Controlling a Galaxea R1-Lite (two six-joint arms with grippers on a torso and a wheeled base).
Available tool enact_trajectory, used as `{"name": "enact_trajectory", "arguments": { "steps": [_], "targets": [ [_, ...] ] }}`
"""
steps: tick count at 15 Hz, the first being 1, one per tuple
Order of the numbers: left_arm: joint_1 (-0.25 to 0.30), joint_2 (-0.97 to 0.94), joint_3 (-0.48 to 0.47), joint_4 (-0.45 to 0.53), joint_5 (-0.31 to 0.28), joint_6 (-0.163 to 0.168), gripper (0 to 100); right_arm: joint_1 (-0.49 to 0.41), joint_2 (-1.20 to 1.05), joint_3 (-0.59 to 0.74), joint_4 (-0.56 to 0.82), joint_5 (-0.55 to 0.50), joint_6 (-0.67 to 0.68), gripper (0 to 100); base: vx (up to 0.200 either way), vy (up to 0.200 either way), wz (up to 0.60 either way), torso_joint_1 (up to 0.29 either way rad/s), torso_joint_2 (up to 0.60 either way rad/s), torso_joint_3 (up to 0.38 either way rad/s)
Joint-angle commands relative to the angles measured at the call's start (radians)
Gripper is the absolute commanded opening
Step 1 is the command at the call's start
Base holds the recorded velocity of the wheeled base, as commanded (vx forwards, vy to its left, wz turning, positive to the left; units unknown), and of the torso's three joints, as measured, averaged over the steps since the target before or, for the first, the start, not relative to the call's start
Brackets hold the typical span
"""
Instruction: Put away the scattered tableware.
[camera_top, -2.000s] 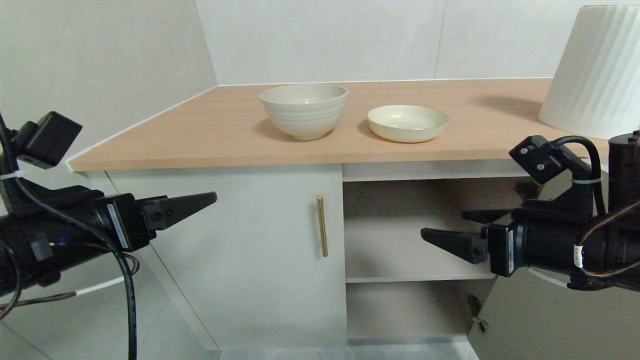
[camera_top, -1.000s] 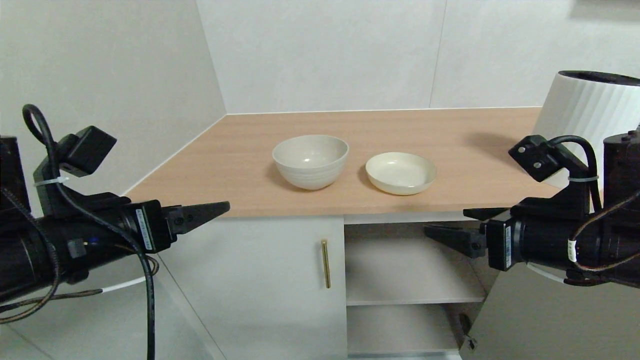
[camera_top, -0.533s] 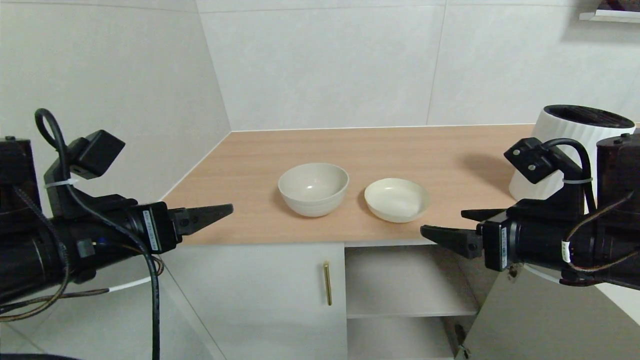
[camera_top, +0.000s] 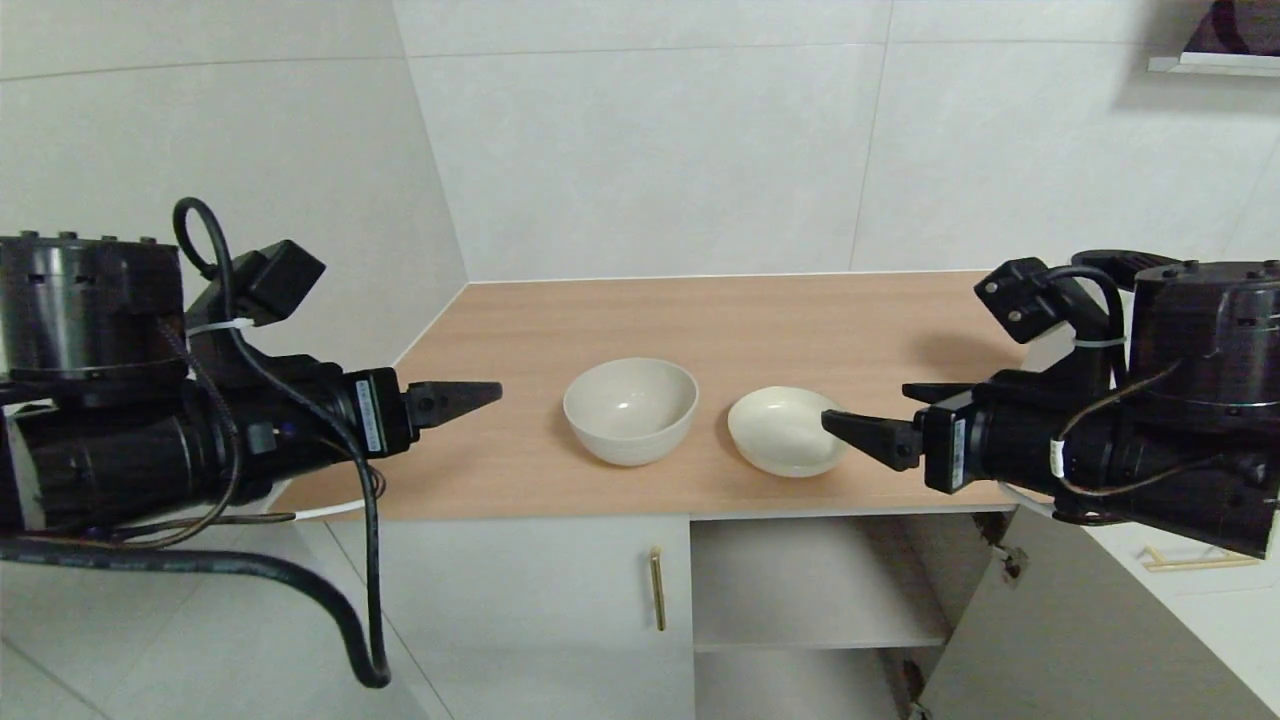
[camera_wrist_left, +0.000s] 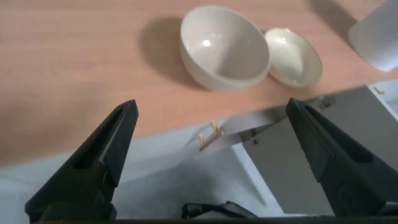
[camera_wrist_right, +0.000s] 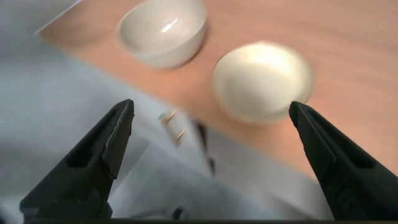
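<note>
**Operator:** What's the biggest thing in front of me?

**Spotter:** You're facing a light wooden countertop (camera_top: 800, 320) that runs into a corner of pale tiled wall. Under it is a white cabinet (camera_top: 520, 600). Its left door is closed and its right door (camera_top: 1000, 640) is swung open, so you can see a bare white shelf (camera_top: 810, 590) inside.

**Operator:** And my arms?

**Spotter:** Both are level with the counter and pointing inward. Your left gripper (camera_top: 480, 392) hangs off the counter's left front corner, well apart from the tableware. Its wrist view shows the jaws spread wide with nothing between them. Your right gripper (camera_top: 865, 403) is also wide open and empty. In the head view its lower fingertip overlaps the right edge of the dish, but you cannot tell from that whether it touches.

**Operator:** Where's the tableware?

**Spotter:** Both pieces sit upright on the countertop near its front edge, above the seam between the two doors. The deep, round greyish-white ceramic bowl (camera_top: 630, 410) is on the left. The shallow cream-coloured dish (camera_top: 780, 435) is just beside it on the right, with a narrow strip of wood between them. Neither is in the cabinet yet.

**Operator:** Anything smaller?

**Spotter:** A slim brass bar handle (camera_top: 656, 588) stands vertical on the closed door, next to the open compartment.
</note>
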Motion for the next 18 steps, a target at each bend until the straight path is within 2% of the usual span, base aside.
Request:
{"name": "enact_trajectory", "arguments": {
  "steps": [1, 2, 4, 5, 7, 9, 11, 12, 14, 16, 18],
  "targets": [
    [-0.024, 0.116, -0.082, 0.034, 0.009, -0.006, 100, -0.008, 0.079, -0.061, 0.035, -0.053, 0.023, 100, 0.0, 0.0, 0.0, 0.0, 0.0, 0.0],
    [-0.051, 0.139, -0.096, 0.063, 0.012, -0.022, 100, -0.008, 0.087, -0.109, 0.104, -0.102, 0.056, 100, 0.0, 0.0, 0.0, 0.0, 0.0, 0.0],
    [-0.094, 0.172, -0.122, 0.079, 0.053, -0.089, 100, -0.008, 0.09, -0.181, 0.222, -0.124, 0.121, 100, 0.0, 0.0, 0.0, 0.0, 0.0, 0.0],
    [-0.125, 0.202, -0.148, 0.076, 0.112, -0.16, 100, -0.008, 0.105, -0.211, 0.262, -0.128, 0.155, 100, 0.0, 0.0, 0.0, 0.0, 0.0, 0.0],
    [-0.159, 0.274, -0.202, 0.068, 0.225, -0.232, 100, -0.009, 0.148, -0.23, 0.259, -0.191, 0.173, 100, 0.0, 0.0, 0.0, 0.0, 0.0, 0.0],
    [-0.176, 0.349, -0.232, 0.053, 0.31, -0.256, 100, -0.011, 0.182, -0.25, 0.25, -0.249, 0.179, 100, 0.0, 0.0, 0.0, 0.0, 0.0, 0.0],
    [-0.189, 0.412, -0.244, 0.043, 0.356, -0.266, 100, -0.012, 0.187, -0.247, 0.237, -0.252, 0.188, 100, 0.0, 0.0, 0.0, 0.0, 0.0, 0.0],
    [-0.194, 0.436, -0.244, 0.031, 0.357, -0.269, 100, -0.012, 0.185, -0.247, 0.236, -0.252, 0.188, 100, 0.0, 0.0, 0.0, 0.0, 0.0, 0.0],
    [-0.196, 0.481, -0.248, -0.026, 0.365, -0.302, 100, -0.012, 0.185, -0.245, 0.236, -0.252, 0.188, 100, 0.0, 0.0, 0.0, 0.0, 0.0, 0.0],
    [-0.196, 0.498, -0.248, -0.065, 0.368, -0.315, 100, -0.012, 0.187, -0.245, 0.236, -0.252, 0.188, 100, 0.0, 0.0, 0.0, 0.0, 0.0, 0.0],
    [-0.196, 0.499, -0.248, -0.065, 0.368, -0.315, 100, -0.012, 0.185, -0.247, 0.236, -0.254, 0.188, 100, 0.0, 0.0, 0.0, 0.0, 0.0, 0.0]
  ]
}}
